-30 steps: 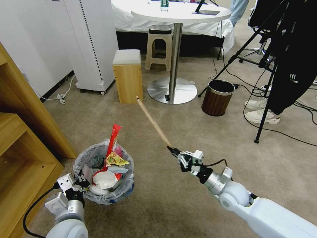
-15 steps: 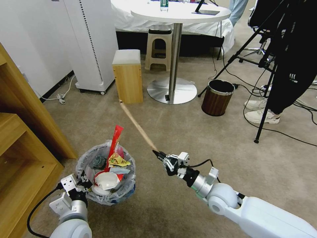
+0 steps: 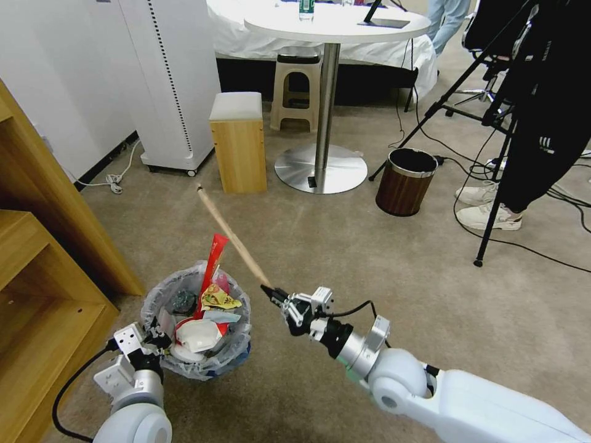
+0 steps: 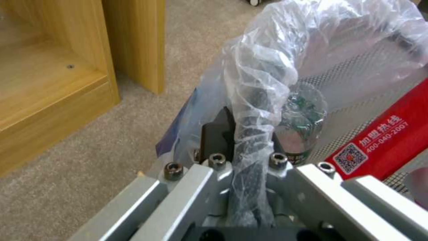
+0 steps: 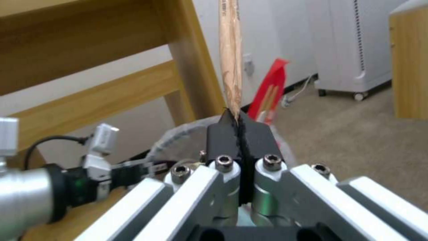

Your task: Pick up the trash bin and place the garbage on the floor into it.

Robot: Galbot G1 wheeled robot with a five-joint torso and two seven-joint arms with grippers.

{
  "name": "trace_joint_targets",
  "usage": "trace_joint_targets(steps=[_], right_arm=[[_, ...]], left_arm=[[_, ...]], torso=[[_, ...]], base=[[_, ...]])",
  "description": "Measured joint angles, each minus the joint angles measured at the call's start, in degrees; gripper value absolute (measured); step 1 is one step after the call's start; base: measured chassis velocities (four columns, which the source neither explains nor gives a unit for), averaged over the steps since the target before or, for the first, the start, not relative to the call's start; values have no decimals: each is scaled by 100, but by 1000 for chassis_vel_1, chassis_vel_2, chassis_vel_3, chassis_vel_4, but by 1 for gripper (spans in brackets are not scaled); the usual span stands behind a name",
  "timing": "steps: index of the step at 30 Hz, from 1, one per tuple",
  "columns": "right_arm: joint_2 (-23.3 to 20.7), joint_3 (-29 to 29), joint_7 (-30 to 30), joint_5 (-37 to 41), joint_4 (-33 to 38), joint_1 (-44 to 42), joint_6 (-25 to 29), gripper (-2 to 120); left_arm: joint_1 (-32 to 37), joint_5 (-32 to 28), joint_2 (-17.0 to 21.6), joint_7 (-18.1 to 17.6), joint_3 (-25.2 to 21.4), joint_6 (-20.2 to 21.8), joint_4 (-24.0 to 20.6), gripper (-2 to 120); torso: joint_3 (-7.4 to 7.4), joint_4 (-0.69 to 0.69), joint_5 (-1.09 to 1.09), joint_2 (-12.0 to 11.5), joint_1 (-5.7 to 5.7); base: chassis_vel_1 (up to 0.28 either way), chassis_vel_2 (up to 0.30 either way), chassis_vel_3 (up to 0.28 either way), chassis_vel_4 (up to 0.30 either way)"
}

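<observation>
Beige-brown short-pile floor (image 3: 345,246) runs back to a round white table (image 3: 335,24), a small wooden box stool (image 3: 238,141) and a brown wood-grain bin (image 3: 406,181), with a light wooden shelf unit (image 3: 43,271) at the robot's left. On the carpet beside that shelf sits the trash bin (image 3: 196,320), a small round bin lined with a crinkly translucent white bag, a blue patch showing through low on its side. The left gripper (image 3: 155,339) is at the near edge of the bin, and in the left wrist view its dark fingers (image 4: 215,132) are pinched together on the bag-wrapped rim, the plastic bunched between them. Just past those fingers, inside the bin, lie a small clear bottle (image 4: 301,124) and a tall red wrapper (image 3: 212,261) that stands above the rim, with a yellow wrapper (image 3: 217,298) and a crushed red-white cup (image 3: 197,335) heaped beside it. The right gripper (image 3: 269,291) is off the carpet just beside the bin's right rim, its fingers (image 5: 249,132) clamped on the lower end of a long, thin wooden stick (image 3: 231,234). From the fingertips the stick slants up and away toward the box stool, pale tan, straight with a creased surface, its far end free in the air.
</observation>
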Motion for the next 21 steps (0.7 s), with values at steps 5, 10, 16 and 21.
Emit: trace_joint_targets(steps=[5, 10, 16, 21], right_arm=[[54, -201, 195, 28, 147, -34, -40, 0], [46, -323, 298, 29, 224, -63, -66, 0], [147, -18, 321, 25, 88, 28, -52, 0], [254, 256, 325, -31, -189, 150, -39, 0]], left_arm=[[-55, -22, 2, -22, -14, 41, 25, 1], [-84, -79, 64, -48, -51, 67, 25, 1], [-45, -77, 56, -47, -24, 68, 23, 1], [-38, -31, 20, -30, 46, 62, -1, 1]], torso=[[0, 0, 0, 0, 0], [0, 0, 0, 0, 0], [0, 0, 0, 0, 0], [0, 0, 0, 0, 0]], base=[[0, 0, 0, 0], [0, 0, 0, 0], [0, 0, 0, 0], [0, 0, 0, 0]])
